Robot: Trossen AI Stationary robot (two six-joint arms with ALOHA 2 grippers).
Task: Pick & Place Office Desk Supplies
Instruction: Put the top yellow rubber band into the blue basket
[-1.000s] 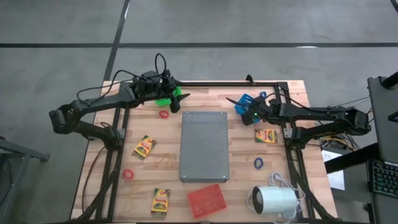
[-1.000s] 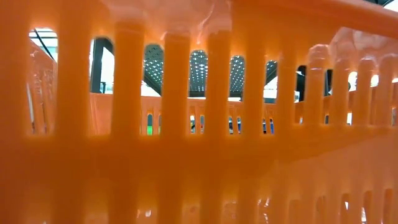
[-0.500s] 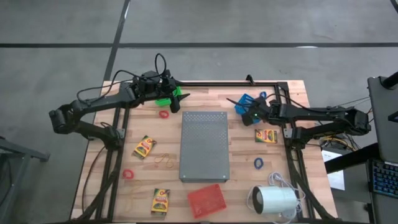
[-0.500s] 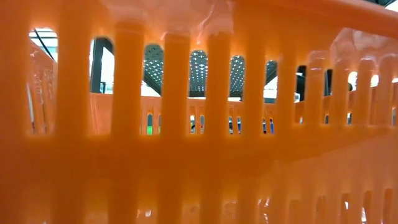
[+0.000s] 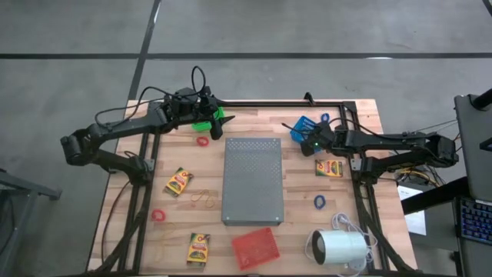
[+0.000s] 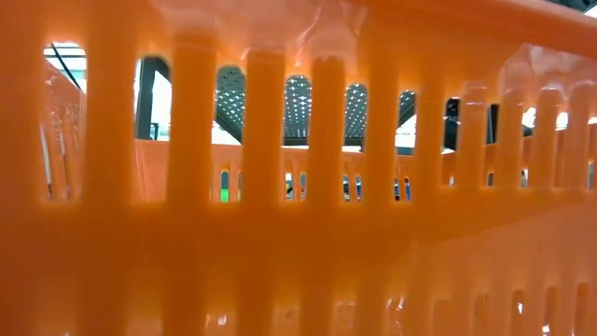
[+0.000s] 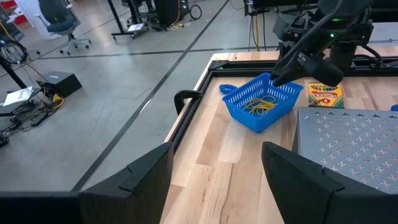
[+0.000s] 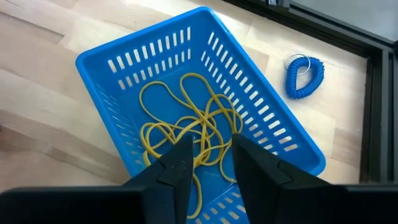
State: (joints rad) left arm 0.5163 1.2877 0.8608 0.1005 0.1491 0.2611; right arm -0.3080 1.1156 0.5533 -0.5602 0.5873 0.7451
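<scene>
My right gripper (image 5: 307, 138) hangs open over the blue basket (image 8: 277, 121) at the table's far right, fingers slanting down into it. A tangle of yellow rubber bands (image 8: 180, 115) lies on the basket's floor, and one strand runs between the fingertips (image 8: 211, 142). My left gripper (image 7: 217, 149) waits open and bare at the far left (image 5: 217, 123). Three yellow crayon boxes (image 5: 178, 181) (image 5: 198, 248) (image 5: 329, 168) lie flat on the table. So do red rings (image 5: 202, 141) (image 5: 158, 215), a blue ring (image 5: 319, 201) and tan rubber bands (image 5: 204, 200). My right gripper has a strand of the yellow rubber bands (image 8: 200, 163) running between its parted fingers; I cannot tell whether either finger touches it. The bands lie slack on the basket's floor.
A grey perforated slab (image 5: 252, 181) fills the table's middle. A red-orange basket (image 5: 255, 246) stands at the near edge, and its wall (image 6: 280, 233) blocks the low view. A white cylinder with a cord (image 5: 338, 248) lies near right. A blue coil (image 8: 303, 78) lies beside the blue basket.
</scene>
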